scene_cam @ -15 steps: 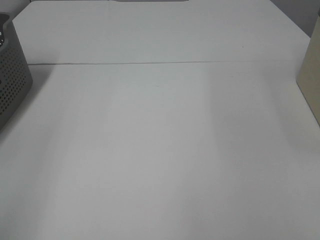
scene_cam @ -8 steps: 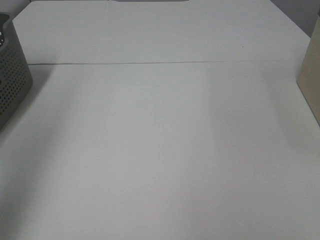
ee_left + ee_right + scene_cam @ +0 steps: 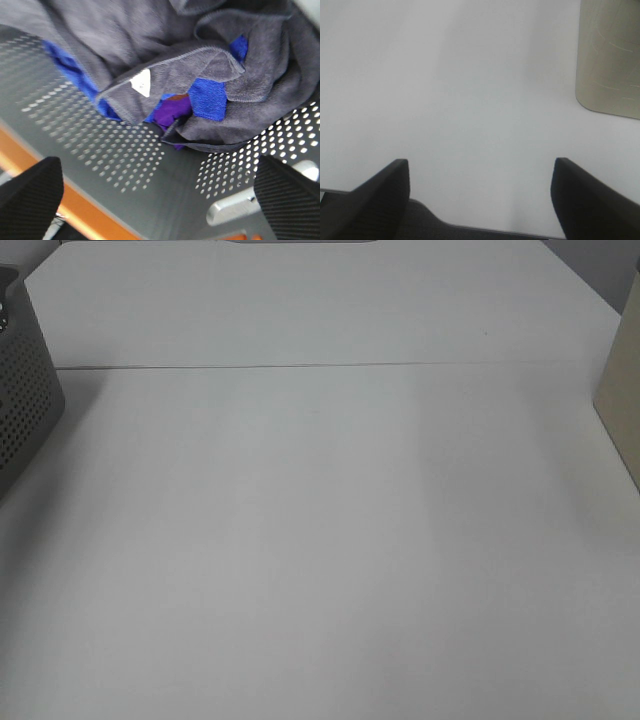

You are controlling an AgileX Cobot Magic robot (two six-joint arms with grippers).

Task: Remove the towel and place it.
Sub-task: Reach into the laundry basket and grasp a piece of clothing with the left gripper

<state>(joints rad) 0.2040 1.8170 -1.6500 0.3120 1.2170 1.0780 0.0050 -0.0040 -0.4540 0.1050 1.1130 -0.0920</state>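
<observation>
Dark charcoal towel (image 3: 150,45) crumpled in a heap inside the grey perforated basket (image 3: 100,150), folds bunched against the holed wall, with a small white tag (image 3: 141,82) showing on one turned-over edge. Tucked among those folds and touching them: patches of blue cloth (image 3: 207,100) and a scrap of purple cloth (image 3: 172,111); cannot tell whether separate pieces or parts of one item. Left gripper (image 3: 160,200) poised over the basket, jaws spread wide, pinching nothing, both black tips clear of the towel. Orange strip (image 3: 90,220) just beyond the basket's wall, by one tip. From the high camera, only a part of the basket in view, standing at the left edge of the white tabletop (image 3: 320,540), with a thin seam (image 3: 300,366) crossing from side to side farther back and a beige box (image 3: 622,390) at the right edge. Right gripper (image 3: 482,200) hanging over bare tabletop, jaws likewise spread and holding nothing, the beige box near but apart from it, well away from the towel.
</observation>
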